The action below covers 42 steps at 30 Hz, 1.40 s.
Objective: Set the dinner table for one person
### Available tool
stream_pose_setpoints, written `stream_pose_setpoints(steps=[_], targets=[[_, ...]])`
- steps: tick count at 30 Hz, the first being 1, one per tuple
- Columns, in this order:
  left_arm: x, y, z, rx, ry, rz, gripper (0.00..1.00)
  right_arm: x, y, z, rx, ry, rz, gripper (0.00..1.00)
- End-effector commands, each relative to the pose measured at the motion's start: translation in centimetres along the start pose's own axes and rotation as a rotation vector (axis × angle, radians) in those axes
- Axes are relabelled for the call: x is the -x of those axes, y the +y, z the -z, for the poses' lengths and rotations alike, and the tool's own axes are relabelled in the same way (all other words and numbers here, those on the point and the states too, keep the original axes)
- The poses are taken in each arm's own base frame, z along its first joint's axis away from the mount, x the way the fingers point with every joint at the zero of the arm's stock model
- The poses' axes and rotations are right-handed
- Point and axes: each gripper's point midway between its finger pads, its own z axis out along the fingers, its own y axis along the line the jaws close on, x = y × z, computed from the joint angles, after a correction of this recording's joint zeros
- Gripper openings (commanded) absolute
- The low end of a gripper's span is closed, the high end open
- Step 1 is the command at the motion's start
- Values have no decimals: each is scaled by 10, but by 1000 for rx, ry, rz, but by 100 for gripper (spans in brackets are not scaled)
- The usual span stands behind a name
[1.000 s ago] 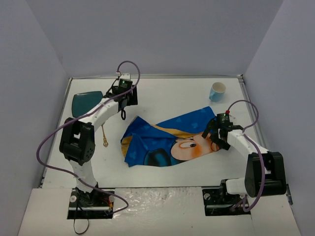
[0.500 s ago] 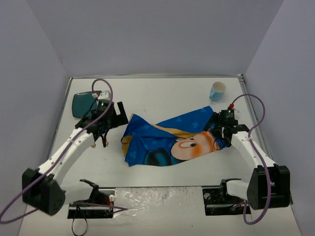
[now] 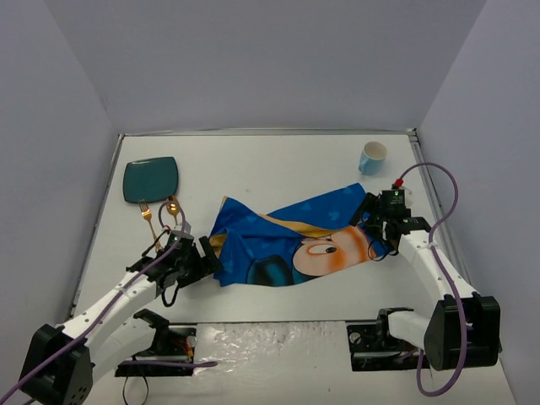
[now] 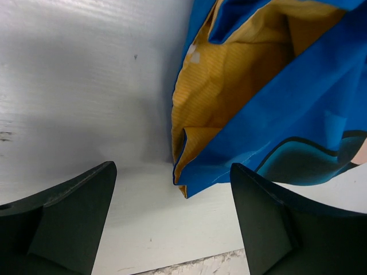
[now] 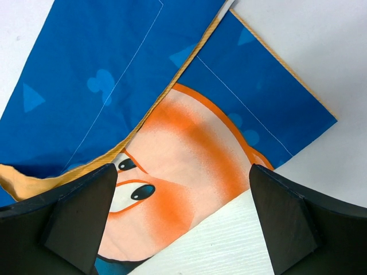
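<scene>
The left fingers stand spread wide and pinch nothing. In the left wrist view, the near-left corner of the rumpled blue cloth placemat, printed with a cartoon mouse and yellow-orange on its underside, lies between them and touches neither. The right fingers are spread just as wide and also empty. They hang over the placemat's right end, above the orange-and-peach face and black eye of the print.

The placemat lies partly folded over itself in the middle of the large, plain white rectangular surface. This surface carries everything, fills the floor between the grey walls, and has the arm bases at its near edge.

Just beyond the left wrist, a gold metal fork and a gold metal spoon lie side by side. A square dark teal plate sits just past them at the far left. A small blue-and-white cup stands upright at the far right, apart from the placemat.
</scene>
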Motion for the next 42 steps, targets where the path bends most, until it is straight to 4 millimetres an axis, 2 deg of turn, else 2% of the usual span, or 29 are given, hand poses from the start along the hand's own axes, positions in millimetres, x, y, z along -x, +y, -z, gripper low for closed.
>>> stream_pose_setpoints(steps=[1,10,21,28,32,42], targets=[[10,-37,-1,-158,-21,30,72,9,5,8,30,-33,-16,96],[-7,-40,0,-186,38,-1,63,9,4,9,27,-41,-22,96],[-17,-36,-5,-180,74,0,62,4,0,9,23,-42,-26,96],[-11,-39,-7,-178,59,-18,61,6,1,12,32,-54,-23,96],[-9,-41,-5,-181,53,-20,52,4,-1,13,30,-57,-23,96],[-2,-50,8,-194,40,-31,40,4,-2,13,26,-57,-21,96]])
